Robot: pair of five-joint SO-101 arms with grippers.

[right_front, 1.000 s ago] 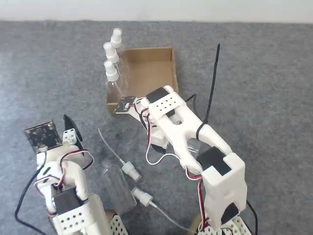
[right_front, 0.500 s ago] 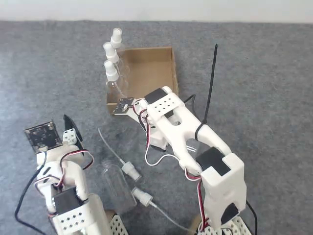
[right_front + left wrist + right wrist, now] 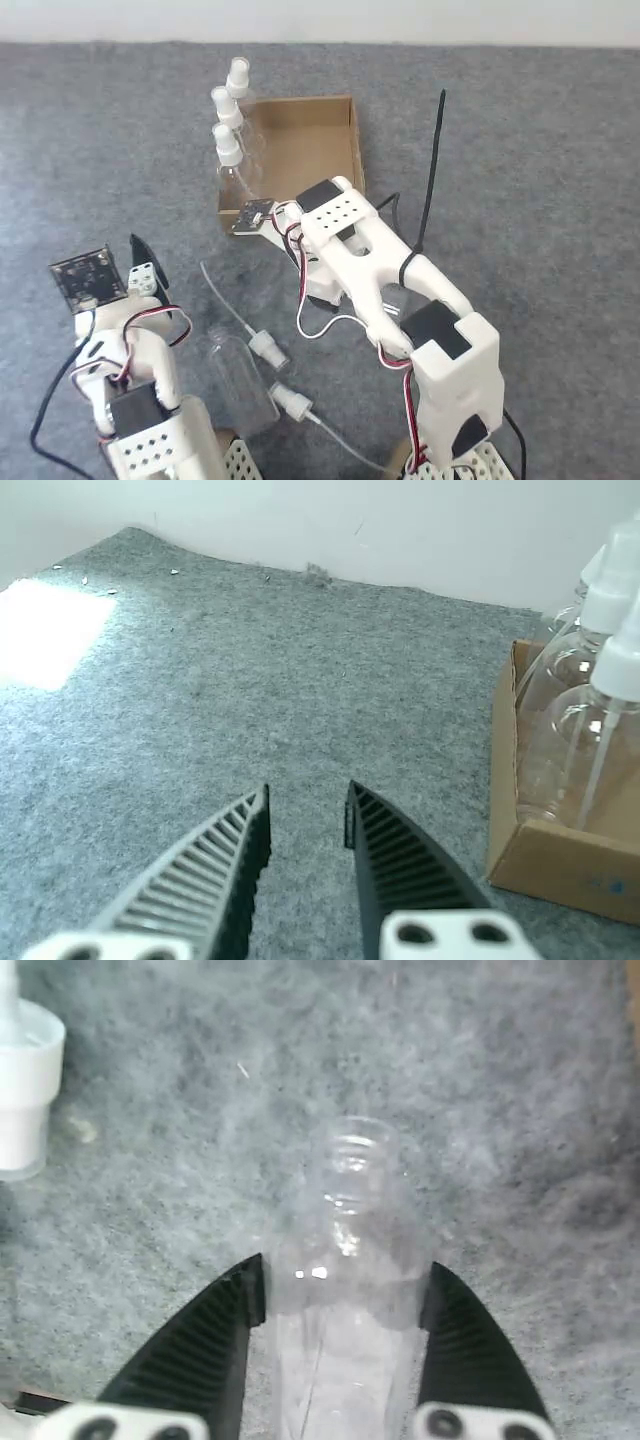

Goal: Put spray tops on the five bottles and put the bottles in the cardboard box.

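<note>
**Three capped bottles boxed, one bare bottle in the right pincer**

The cardboard box (image 3: 305, 150) held three capped bottles (image 3: 230, 150) upright along one side wall, and the rest of its floor was bare. Near the box, the right gripper (image 3: 345, 1265) was clamped on an uncapped bottle (image 3: 350, 1155) over the grey carpet (image 3: 520, 150). The left gripper (image 3: 307, 795) had its fingers apart, holding nothing, with open carpet ahead of it. A second bare bottle (image 3: 240, 380) lay between the arms' bases, with two loose spray tops (image 3: 268, 348) just beside it. A white wall (image 3: 320, 20) edged the carpet.
</note>
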